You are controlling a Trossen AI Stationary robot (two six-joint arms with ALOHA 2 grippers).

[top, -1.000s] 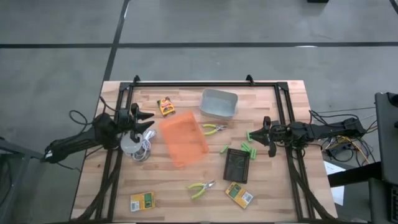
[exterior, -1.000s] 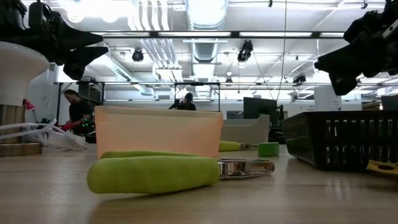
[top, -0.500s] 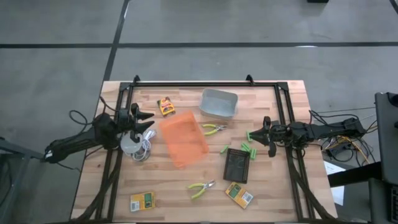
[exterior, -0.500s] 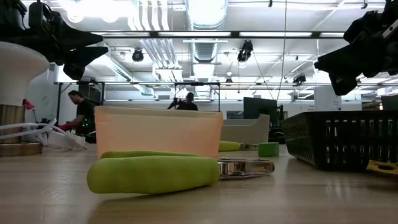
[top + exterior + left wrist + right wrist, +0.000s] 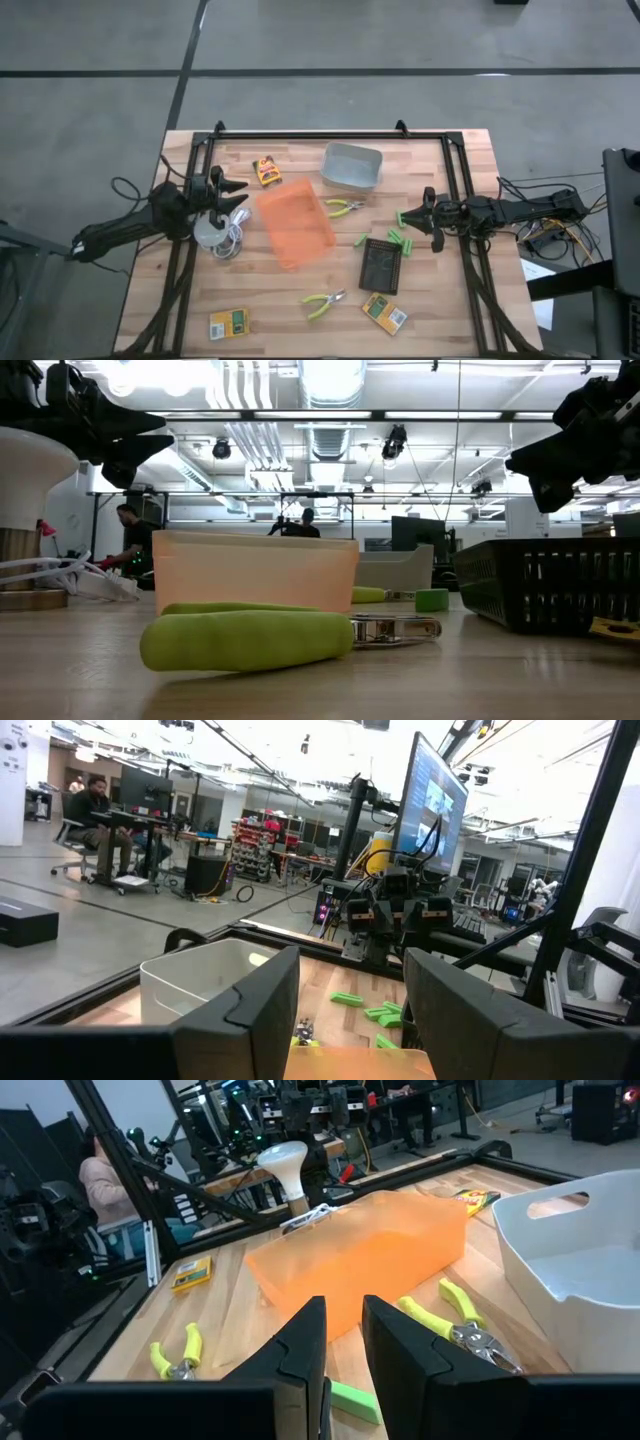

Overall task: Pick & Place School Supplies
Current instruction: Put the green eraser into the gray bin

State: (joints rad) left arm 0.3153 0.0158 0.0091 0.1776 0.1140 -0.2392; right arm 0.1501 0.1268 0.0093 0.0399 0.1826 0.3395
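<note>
Markers [image 5: 402, 239] lie in a small lime-green cluster on the table [image 5: 470, 330], just beside the right claw [image 5: 427, 214], between it and the black mesh basket [image 5: 381, 265]. One more stick lies apart near the orange bin [image 5: 294, 222]. That cluster looks like the step in hand. The right claw hangs above the table with its fingers [image 5: 300, 1345] drawn close, only a narrow gap between them and nothing held. To take a marker well it would need to spread wider first, then come down over a single stick across its short axis, choosing an outer one so the neighbours are not dragged along. Which bin the marker belongs in cannot be told from here.

The left claw [image 5: 240, 193] waits raised over the white round thing with its coiled cable [image 5: 212, 234], fingers [image 5: 262, 1005] about half open and empty.

The other supplies are scattered. One pair of green-handled pliers [image 5: 343, 207] lies between the orange bin and the grey bin [image 5: 352, 167], the second pair [image 5: 322, 302] nearer the table's front edge. Printed boxes sit at the front left [image 5: 229, 323], beside the basket [image 5: 384, 312], and behind the orange bin [image 5: 266, 171].

Against the frames a second earlier, neither arm nor any object has shifted; only a person far back in the room [image 5: 128, 534] has changed posture, though that figure is probably too distant to matter.
</note>
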